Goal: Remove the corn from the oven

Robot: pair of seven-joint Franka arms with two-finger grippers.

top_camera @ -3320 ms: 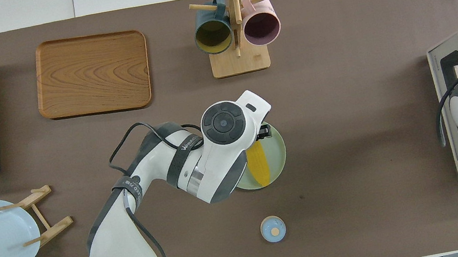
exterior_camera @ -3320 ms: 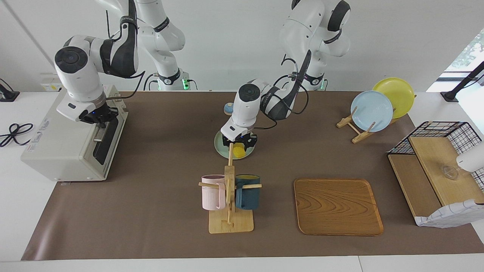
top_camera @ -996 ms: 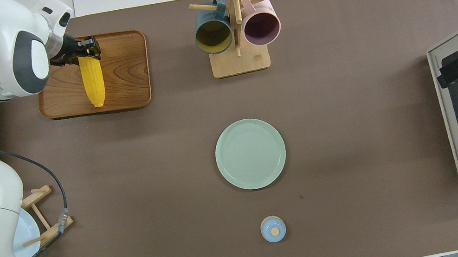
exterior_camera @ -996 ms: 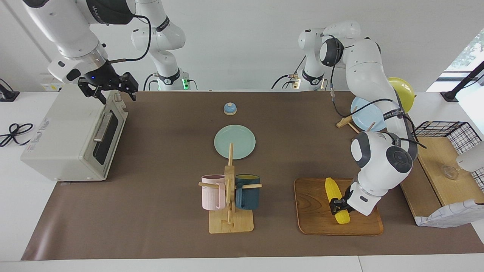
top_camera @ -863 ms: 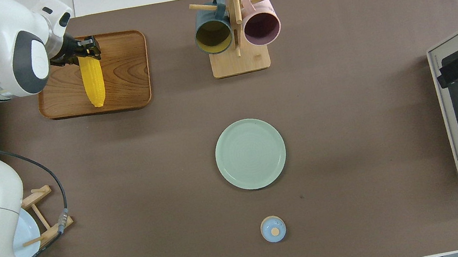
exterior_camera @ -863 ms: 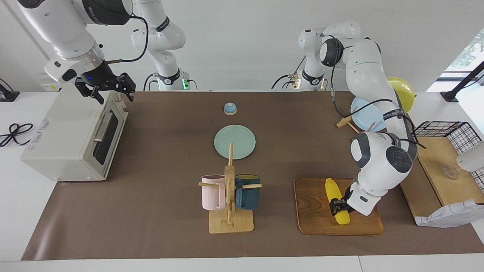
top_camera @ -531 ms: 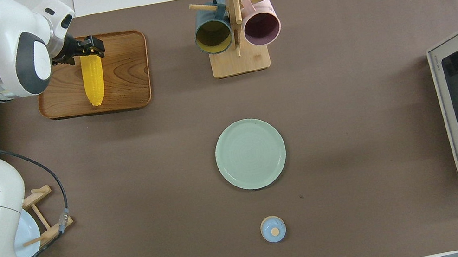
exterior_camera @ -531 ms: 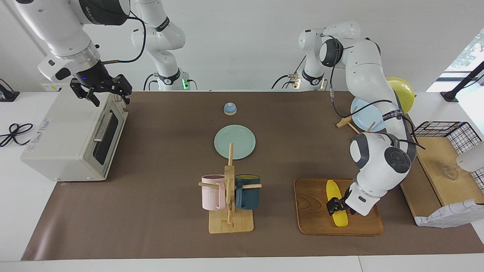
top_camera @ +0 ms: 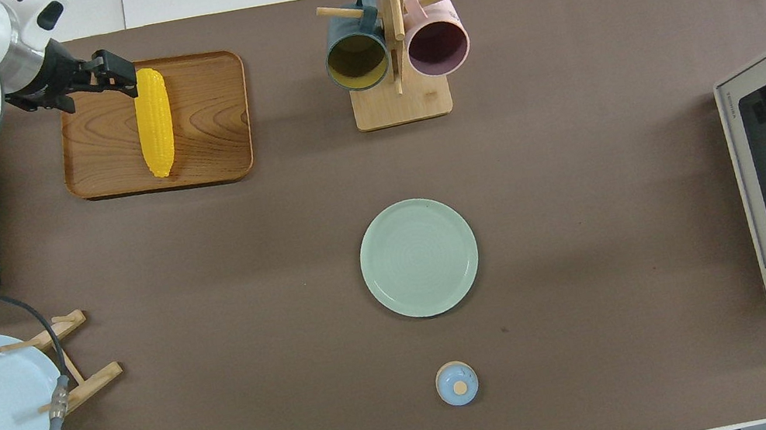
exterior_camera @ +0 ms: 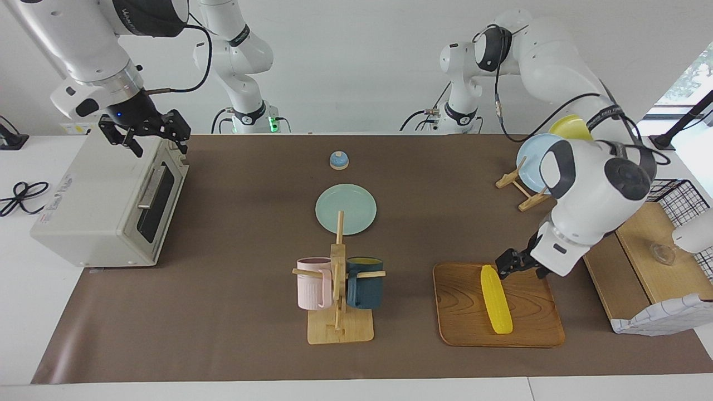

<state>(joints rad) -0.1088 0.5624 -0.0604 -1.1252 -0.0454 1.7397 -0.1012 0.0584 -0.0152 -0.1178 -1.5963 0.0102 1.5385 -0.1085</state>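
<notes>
Fingers of my left gripper [exterior_camera: 522, 263] stand apart and hold nothing; it hangs above the wooden tray [exterior_camera: 462, 317], over the tray edge nearest the robots and well above the corn [exterior_camera: 496, 299]. The corn lies flat on the tray, crosswise, one end at that same edge and the other pointing to the tray's opposite edge. The tray sits near the desk edge farthest from the robots, toward my left arm's end. The corn is therefore out of the oven [exterior_camera: 106, 203] and well apart from it.

My right gripper [exterior_camera: 146, 129] hangs over the oven's top corner, at my right arm's end of the desk, jaws spread and empty. The oven door looks closed, its bar handle untouched.

Risks, as I judge them:
- My left gripper is well above the end of the corn. If I lower it carelessly, a finger could clip that end and roll the cob, which looks bumpy and round, toward the tray rim.
- The blue plate [exterior_camera: 535, 167] on its stand and the wire basket [exterior_camera: 663, 192] are near my left arm's forearm and elbow; a wide retreat could knock them.
- My right gripper is low over the oven; a careless descent could strike the casing or snag the handle.

The green plate [exterior_camera: 345, 209] and the mug rack [exterior_camera: 338, 295] are clear of both arms.
</notes>
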